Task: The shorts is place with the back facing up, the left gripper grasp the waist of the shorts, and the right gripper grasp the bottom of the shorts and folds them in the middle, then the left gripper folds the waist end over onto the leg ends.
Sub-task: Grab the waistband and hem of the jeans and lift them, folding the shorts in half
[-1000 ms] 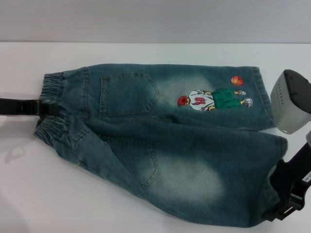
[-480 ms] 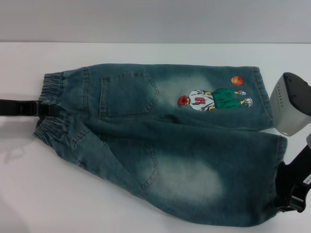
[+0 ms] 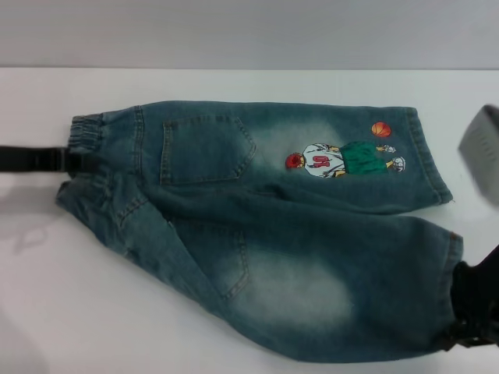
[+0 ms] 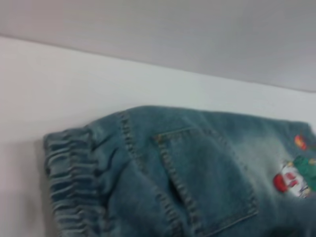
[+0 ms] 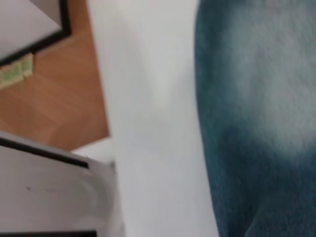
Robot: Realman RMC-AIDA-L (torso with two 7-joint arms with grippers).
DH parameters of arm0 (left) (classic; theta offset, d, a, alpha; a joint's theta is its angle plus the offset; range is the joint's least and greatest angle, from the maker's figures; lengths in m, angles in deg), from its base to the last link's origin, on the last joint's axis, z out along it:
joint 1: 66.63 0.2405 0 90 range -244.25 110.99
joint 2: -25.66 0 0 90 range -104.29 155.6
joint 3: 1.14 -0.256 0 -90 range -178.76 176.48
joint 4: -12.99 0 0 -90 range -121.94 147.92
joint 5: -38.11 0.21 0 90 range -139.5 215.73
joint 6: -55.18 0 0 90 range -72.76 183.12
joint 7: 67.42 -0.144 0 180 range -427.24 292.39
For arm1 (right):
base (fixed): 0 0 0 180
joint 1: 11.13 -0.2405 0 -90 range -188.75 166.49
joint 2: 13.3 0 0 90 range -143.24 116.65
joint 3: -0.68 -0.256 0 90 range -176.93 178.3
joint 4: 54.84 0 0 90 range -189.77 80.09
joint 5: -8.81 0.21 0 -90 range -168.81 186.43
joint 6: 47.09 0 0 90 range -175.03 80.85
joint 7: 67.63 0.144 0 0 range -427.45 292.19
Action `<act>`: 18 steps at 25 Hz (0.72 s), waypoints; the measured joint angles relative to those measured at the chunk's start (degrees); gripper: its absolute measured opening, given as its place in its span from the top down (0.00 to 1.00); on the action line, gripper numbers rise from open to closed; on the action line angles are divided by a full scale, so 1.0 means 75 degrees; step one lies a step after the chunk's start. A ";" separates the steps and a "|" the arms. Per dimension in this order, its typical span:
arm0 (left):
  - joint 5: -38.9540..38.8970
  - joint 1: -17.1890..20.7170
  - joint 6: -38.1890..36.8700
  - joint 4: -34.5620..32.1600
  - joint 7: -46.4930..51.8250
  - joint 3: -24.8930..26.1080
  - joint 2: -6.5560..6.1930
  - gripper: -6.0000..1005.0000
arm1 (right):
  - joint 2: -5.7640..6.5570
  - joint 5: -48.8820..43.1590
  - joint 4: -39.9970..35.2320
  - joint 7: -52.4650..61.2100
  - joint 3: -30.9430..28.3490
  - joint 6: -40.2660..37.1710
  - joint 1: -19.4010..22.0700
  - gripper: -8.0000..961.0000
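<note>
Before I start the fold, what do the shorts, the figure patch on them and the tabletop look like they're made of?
Blue faded shorts: apparently denim, going by the pale washed patches, visible seam stitching and gathered elastic waistband. Cartoon basketball-player figure: looks embroidered or printed in red, white and green; I can't tell which. White table: smooth, matte, likely laminate or painted board, hard to confirm.

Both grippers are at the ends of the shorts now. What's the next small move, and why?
Probably lift both ends together. The left gripper sits at the waistband and the right gripper at the near leg hem, while the shorts lie unfolded.
</note>
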 joint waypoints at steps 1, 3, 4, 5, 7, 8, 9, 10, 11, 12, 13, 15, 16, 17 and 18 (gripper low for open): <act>-0.0244 -0.0032 -0.0052 0.0010 -0.0003 0.0002 -0.0028 0.94 | 0.0022 0.0185 -0.0174 -0.0113 -0.0167 -0.0217 0.0043 0.99; -0.0381 -0.0043 -0.0064 0.0003 -0.0003 0.0004 -0.0041 0.94 | 0.0082 0.0495 -0.0457 -0.0294 -0.0516 -0.0526 0.0103 0.99; -0.0551 -0.0046 -0.0051 -0.0022 -0.0001 0.0009 -0.0051 0.94 | 0.0121 0.0638 -0.0589 -0.0363 -0.0707 -0.0648 0.0129 0.99; -0.0711 -0.0044 -0.0032 -0.0033 0.0001 0.0013 -0.0064 0.94 | 0.0177 0.0826 -0.0726 -0.0484 -0.1008 -0.0802 0.0166 0.99; -0.0913 -0.0033 -0.0020 -0.0035 0.0006 0.0017 -0.0084 0.94 | 0.0199 0.0866 -0.0763 -0.0539 -0.1154 -0.0856 0.0173 0.99; -0.0999 -0.0022 -0.0015 -0.0047 0.0012 0.0020 -0.0096 0.94 | 0.0220 0.0882 -0.0785 -0.0584 -0.1282 -0.0893 0.0175 0.99; -0.0999 -0.0022 -0.0015 -0.0047 0.0012 0.0020 -0.0096 0.94 | 0.0234 0.0886 -0.0791 -0.0621 -0.1370 -0.0924 0.0173 0.99; -0.1059 -0.0011 -0.0011 -0.0071 0.0017 0.0033 -0.0100 0.94 | 0.0241 0.0888 -0.0792 -0.0641 -0.1422 -0.0931 0.0170 0.99; -0.1145 0.0030 0.0001 -0.0168 0.0024 0.0154 -0.0100 0.94 | 0.0245 0.0889 -0.0793 -0.0651 -0.1458 -0.0933 0.0170 0.99; -0.1155 0.0044 0.0001 -0.0195 0.0024 0.0224 -0.0091 0.94 | 0.0247 0.0891 -0.0793 -0.0654 -0.1480 -0.0933 0.0170 0.99; -0.1162 0.0056 0.0003 -0.0215 0.0020 0.0293 -0.0083 0.94 | 0.0249 0.0892 -0.0794 -0.0673 -0.1510 -0.0933 0.0174 0.99; -0.1164 0.0080 0.0035 -0.0229 -0.0006 0.0426 -0.0069 0.94 | 0.0251 0.0894 -0.0796 -0.0702 -0.1583 -0.0913 0.0189 0.99; -0.1166 0.0098 0.0073 -0.0230 -0.0030 0.0478 -0.0061 0.94 | 0.0251 0.0895 -0.0795 -0.0721 -0.1639 -0.0895 0.0198 0.99; -0.1169 0.0123 0.0135 -0.0231 -0.0043 0.0496 -0.0056 0.94 | 0.0252 0.0896 -0.0789 -0.0749 -0.1720 -0.0872 0.0204 0.99; -0.1176 0.0141 0.0182 -0.0231 -0.0048 0.0505 -0.0053 0.94 | 0.0253 0.0897 -0.0777 -0.0783 -0.1826 -0.0863 0.0210 0.99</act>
